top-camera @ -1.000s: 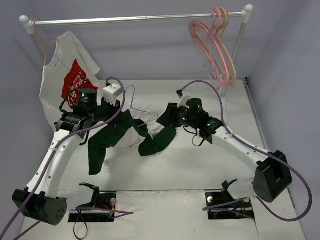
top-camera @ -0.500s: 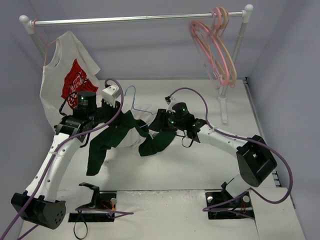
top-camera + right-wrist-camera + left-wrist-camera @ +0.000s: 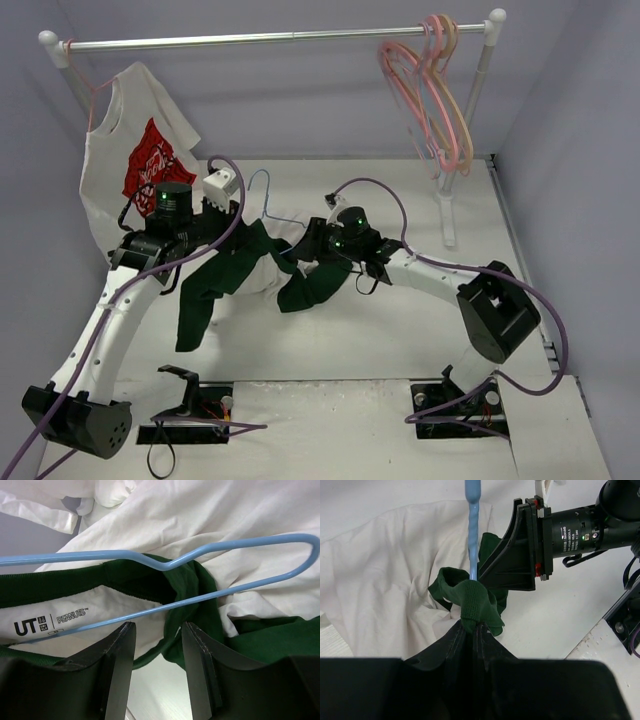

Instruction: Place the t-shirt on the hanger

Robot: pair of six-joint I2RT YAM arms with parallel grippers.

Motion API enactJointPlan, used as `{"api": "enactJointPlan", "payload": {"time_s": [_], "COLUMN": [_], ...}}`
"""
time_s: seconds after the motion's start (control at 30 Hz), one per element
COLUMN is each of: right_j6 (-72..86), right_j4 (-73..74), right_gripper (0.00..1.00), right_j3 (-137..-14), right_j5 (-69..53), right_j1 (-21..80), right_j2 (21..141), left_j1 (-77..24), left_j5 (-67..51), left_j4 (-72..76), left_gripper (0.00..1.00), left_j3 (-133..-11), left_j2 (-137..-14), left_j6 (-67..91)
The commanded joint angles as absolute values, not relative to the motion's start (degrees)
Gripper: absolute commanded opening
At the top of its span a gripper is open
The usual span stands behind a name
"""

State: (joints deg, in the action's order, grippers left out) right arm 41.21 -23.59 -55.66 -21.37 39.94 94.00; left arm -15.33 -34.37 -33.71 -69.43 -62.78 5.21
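Observation:
The t-shirt (image 3: pixel 228 268), white with dark green sleeves and collar, lies bunched on the table between the arms. The light-blue wire hanger (image 3: pixel 265 200) sticks out of it, hook pointing away. My left gripper (image 3: pixel 243 228) is shut on the green collar (image 3: pixel 475 602), where the hanger's neck (image 3: pixel 471 530) enters the fabric. My right gripper (image 3: pixel 306 250) is open just right of the collar. In the right wrist view its jaws (image 3: pixel 157 652) stand apart with the hanger's wire (image 3: pixel 200 597) and green collar edge (image 3: pixel 197 615) just in front of them, touching nothing.
A white shirt with a red graphic (image 3: pixel 140 160) hangs at the left of the rail (image 3: pixel 270 40). Pink and peach hangers (image 3: pixel 430 90) hang at its right end. The rail's post (image 3: pixel 450 205) stands at the back right.
My right arm has swung left and brought its open gripper up to the shirt's collar. The left gripper has held its grip and hardly moved.

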Motion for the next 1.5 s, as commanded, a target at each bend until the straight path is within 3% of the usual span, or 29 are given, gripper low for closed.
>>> {"api": "enactJointPlan", "payload": {"time_s": [0.0,0.37,0.47,0.73,1.47], "right_j6": [43.0,44.2,44.5,42.9,29.0], "right_j4": [-30.0,-30.7,-31.6,-31.9,-28.0], "right_gripper": [0.43,0.41,0.36,0.0,0.0], "right_j3": [-57.9,-57.3,-56.6,-56.2,-52.6], "right_j5": [-19.8,-16.2,-15.1,-14.3,-11.3], "right_j1": [41.0,42.3,42.4,40.7,26.3], "right_j2": [94.3,96.9,97.3,97.4,86.8], "left_j1": [-15.8,-16.4,-16.5,-16.9,-18.3], "left_j5": [-34.1,-31.5,-31.7,-33.5,-34.6], "left_j4": [-28.2,-27.4,-27.4,-28.0,-33.5], "left_gripper": [0.0,0.0,0.0,0.0,0.0], "left_j3": [-70.8,-69.5,-69.6,-69.6,-68.7], "left_j2": [-60.9,-59.5,-59.4,-58.2,-56.2], "left_j6": [7.1,8.3,8.4,8.6,4.1]}}
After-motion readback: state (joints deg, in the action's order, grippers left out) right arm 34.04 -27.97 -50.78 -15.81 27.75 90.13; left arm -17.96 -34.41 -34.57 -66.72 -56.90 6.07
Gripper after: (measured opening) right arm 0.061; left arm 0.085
